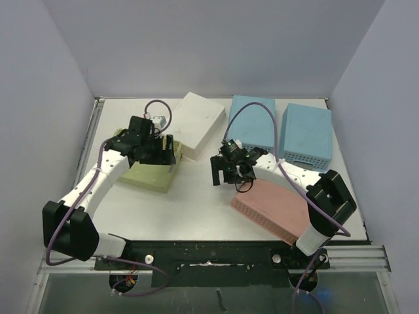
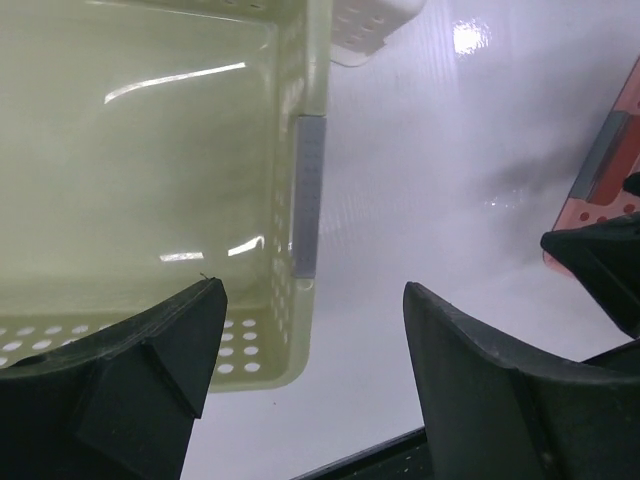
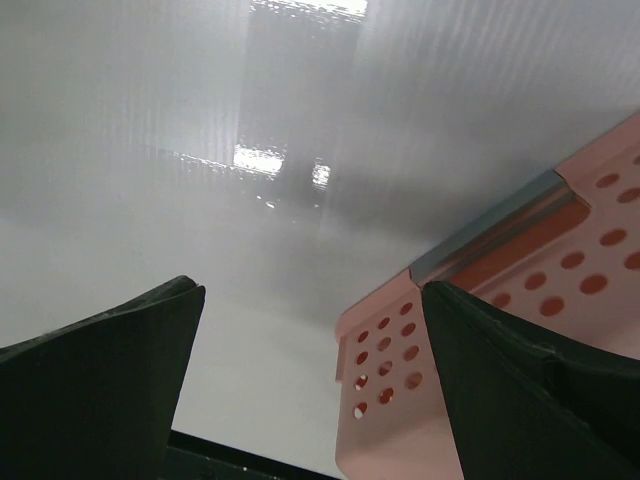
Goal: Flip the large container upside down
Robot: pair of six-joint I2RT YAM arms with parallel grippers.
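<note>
— Progress on the flip?
— None yet: yellow basket (image 1: pixel 157 175) sits open side up, left on the desk (image 1: pixel 196 196).
— Hands?
— Left hand (image 2: pixel 312 288) gapes above its side wall (image 2: pixel 306 190), gripping nothing; right hand (image 3: pixel 312 288) spread, empty, beside the pink basket (image 1: pixel 275 209).

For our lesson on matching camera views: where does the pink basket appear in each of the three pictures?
Top external: the pink basket lies at the lower right, near the front edge.
Left wrist: only a sliver at the right edge.
Right wrist: its perforated corner at the lower right.
Shared landmark: the white table, seen beneath it in all three views.
</note>
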